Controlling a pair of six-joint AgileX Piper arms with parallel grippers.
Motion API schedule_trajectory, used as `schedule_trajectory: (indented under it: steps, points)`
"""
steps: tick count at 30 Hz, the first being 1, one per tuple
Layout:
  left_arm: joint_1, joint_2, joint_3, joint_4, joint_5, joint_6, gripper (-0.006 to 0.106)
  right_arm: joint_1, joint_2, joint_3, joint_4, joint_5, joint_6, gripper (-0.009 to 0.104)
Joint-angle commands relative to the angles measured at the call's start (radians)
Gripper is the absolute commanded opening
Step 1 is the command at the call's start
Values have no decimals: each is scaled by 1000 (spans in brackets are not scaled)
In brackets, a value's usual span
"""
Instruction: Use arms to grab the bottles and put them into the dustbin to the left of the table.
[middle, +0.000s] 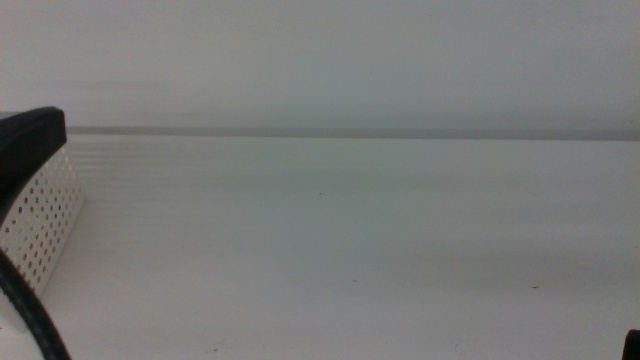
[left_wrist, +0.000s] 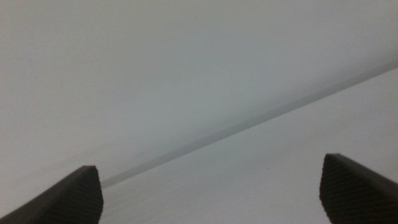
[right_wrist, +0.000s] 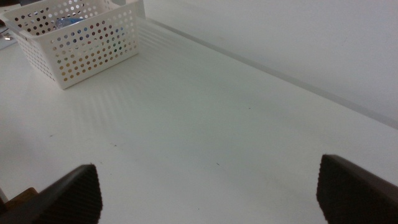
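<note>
While parked: right gripper (right_wrist: 205, 193) jaws spread, holding nothing; left gripper (left_wrist: 211, 190) likewise.
Table (middle: 350, 230): no bottles standing.
Dustbin (right_wrist: 81, 43): far left, contents showing through holes.
Risk: left arm's cable (middle: 30, 315) beside it could snag the wall.

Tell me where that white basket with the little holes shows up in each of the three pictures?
Middle view: the white basket sits at the left edge, partly behind a black arm part.
Left wrist view: not in it; only bare table and wall.
Right wrist view: at the far corner, something bluish showing inside.
Shared landmark: the seam where table meets wall.
</note>
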Motion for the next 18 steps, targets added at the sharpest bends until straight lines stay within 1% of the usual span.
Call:
schedule_trajectory:
  steps: [1, 3, 5, 6, 7, 9, 11, 14, 18]
  points:
    - [-9, -8, 13, 31, -18, -13, 94, 2, -2, 6, -4, -6, -1, 92]
    - [-5, -14, 30, 66, -20, -13, 94, 2, -8, 18, -1, -8, -1, 92]
    - [21, -36, 57, 73, -30, -13, 94, 2, -32, 44, -3, -34, -1, 92]
    - [35, -51, 72, 73, -40, -13, 94, -1, -49, 74, -13, -70, -1, 92]
    - [54, -68, 96, 66, -54, -13, 94, -2, -68, 108, -31, -109, -1, 92]
    - [89, -104, 146, 66, -94, -13, 94, -11, -105, 173, -96, -171, -1, 92]
    - [125, -159, 218, 66, -153, -13, 94, -39, -152, 240, -140, -208, -1, 92]
    - [173, -238, 350, 66, -249, -13, 94, -108, -232, 332, -140, -210, -1, 92]
    - [211, -323, 509, 60, -330, -13, 94, -241, -350, 441, -140, -210, -1, 92]
